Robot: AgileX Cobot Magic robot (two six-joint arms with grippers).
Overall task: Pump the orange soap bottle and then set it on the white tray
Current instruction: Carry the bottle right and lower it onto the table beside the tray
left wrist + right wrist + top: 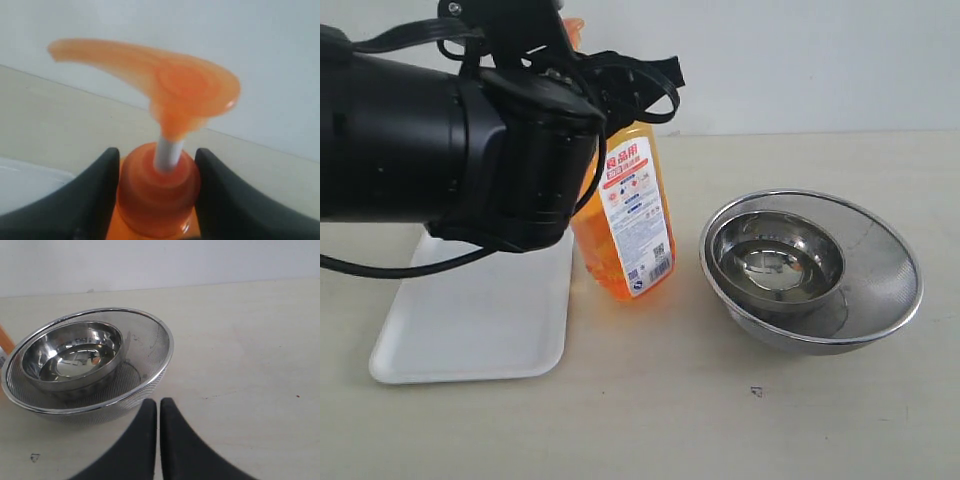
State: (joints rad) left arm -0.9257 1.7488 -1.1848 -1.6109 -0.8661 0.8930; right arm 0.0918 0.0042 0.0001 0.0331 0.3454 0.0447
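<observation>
Translucent glossy plastic orange soap bottle (620, 250); shiny steel bowl (775, 262).

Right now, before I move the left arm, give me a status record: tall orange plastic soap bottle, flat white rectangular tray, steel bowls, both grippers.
tray: flat white tray, bare where visible
bottle: tall translucent orange soap bottle, tilted, beside the tray, not on it
pump head: raised, white stem showing
bowls: small steel bowl nested in wider steel mesh bowl
left gripper: shut on the bottle's neck
right gripper: shut, empty, by the bowls
</observation>
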